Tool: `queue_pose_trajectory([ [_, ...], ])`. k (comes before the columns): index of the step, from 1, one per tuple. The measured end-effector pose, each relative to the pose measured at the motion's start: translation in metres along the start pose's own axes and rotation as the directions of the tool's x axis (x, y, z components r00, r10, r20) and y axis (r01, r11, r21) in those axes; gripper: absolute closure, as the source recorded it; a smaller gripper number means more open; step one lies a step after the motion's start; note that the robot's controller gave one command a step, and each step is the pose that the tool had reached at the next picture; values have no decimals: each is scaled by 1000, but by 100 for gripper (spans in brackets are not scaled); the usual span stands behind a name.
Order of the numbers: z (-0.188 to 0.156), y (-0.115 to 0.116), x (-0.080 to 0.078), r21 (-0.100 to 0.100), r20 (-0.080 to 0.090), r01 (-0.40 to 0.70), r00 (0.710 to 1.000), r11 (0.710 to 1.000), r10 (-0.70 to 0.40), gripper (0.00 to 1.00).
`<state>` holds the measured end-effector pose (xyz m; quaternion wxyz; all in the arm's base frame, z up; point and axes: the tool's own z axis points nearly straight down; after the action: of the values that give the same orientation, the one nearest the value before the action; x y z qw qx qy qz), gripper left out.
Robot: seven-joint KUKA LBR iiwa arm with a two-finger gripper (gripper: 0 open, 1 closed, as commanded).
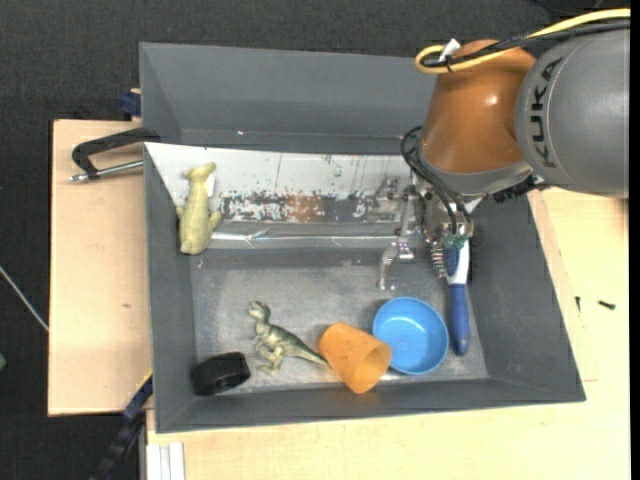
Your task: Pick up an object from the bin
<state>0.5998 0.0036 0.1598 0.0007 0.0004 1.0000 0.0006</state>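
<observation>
Floor [60,28]: dark, speckled, carpet-like; visible along top and left. Pale wood-coloured surface [95,268] lies flat on it, showing at left, right and bottom edge. Lighting even, diffuse.

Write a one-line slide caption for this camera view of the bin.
Gripper near the blue bowl and toothbrush in a grey bin, with an orange cup, toy dinosaur, black wheel and yellow toy.

You see on the floor of the grey bin [300,273], along its near wall, a black ring [220,373], a green toy dinosaur [275,338], an orange cup [355,357] lying on its side and, just beside it, an upright blue bowl [411,336]. Right of the bowl lies a blue and white toothbrush [457,303]. A yellow toy animal [197,211] lies at the far left corner.
</observation>
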Motion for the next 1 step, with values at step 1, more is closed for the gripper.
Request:
queue_pose_trajectory([
  [1,86,-24,67,2,8,290,957,957,-290,0],
])
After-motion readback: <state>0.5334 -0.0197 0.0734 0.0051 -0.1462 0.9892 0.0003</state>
